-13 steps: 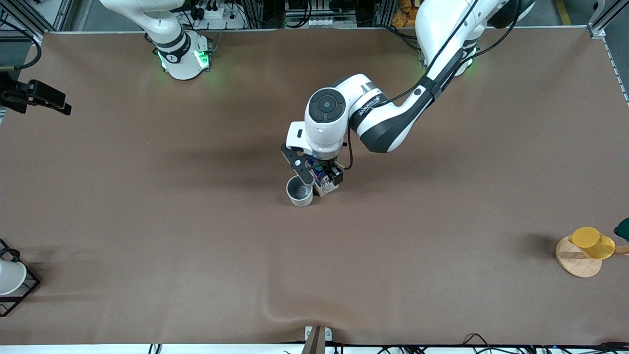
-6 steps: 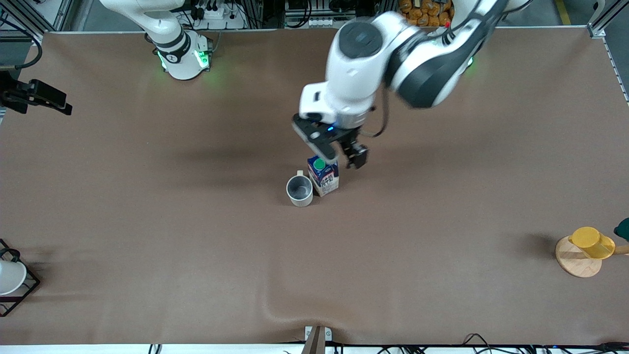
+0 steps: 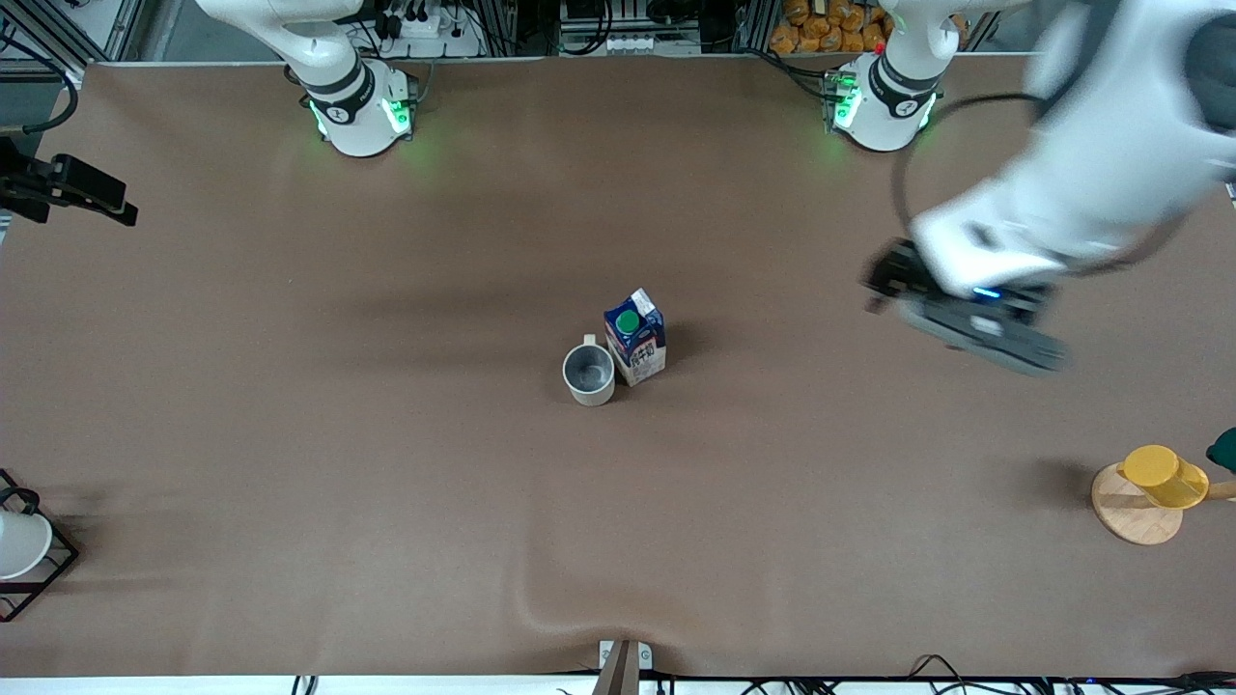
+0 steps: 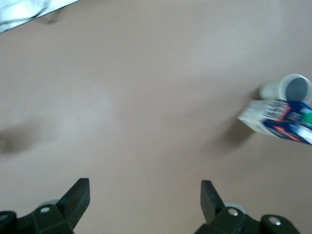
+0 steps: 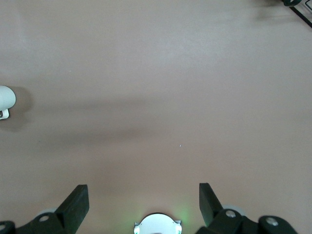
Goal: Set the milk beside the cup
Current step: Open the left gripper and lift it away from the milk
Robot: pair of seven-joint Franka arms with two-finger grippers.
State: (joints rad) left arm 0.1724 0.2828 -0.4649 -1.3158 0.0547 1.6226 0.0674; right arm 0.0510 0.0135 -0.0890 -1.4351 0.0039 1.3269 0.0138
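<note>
The milk (image 3: 635,346), a blue-and-white carton with a green cap, stands upright on the brown table. The cup (image 3: 589,373), a cream-white mug with a grey inside, stands right beside it toward the right arm's end, almost touching. Both also show in the left wrist view, the milk (image 4: 280,122) and the cup (image 4: 295,87). My left gripper (image 3: 893,282) is open and empty, up over bare table toward the left arm's end, well away from the milk. My right gripper (image 5: 144,195) is open and empty, held high over the table by its own base.
A yellow cup (image 3: 1164,475) hangs on a wooden mug stand near the left arm's end. A plain white cup in a black wire frame (image 3: 19,545) sits at the right arm's end. A black device (image 3: 68,188) juts in at that end.
My left gripper has let go of the milk, risen and swung away toward the left arm's end. The milk stays standing beside the cup. The right arm has not moved.
</note>
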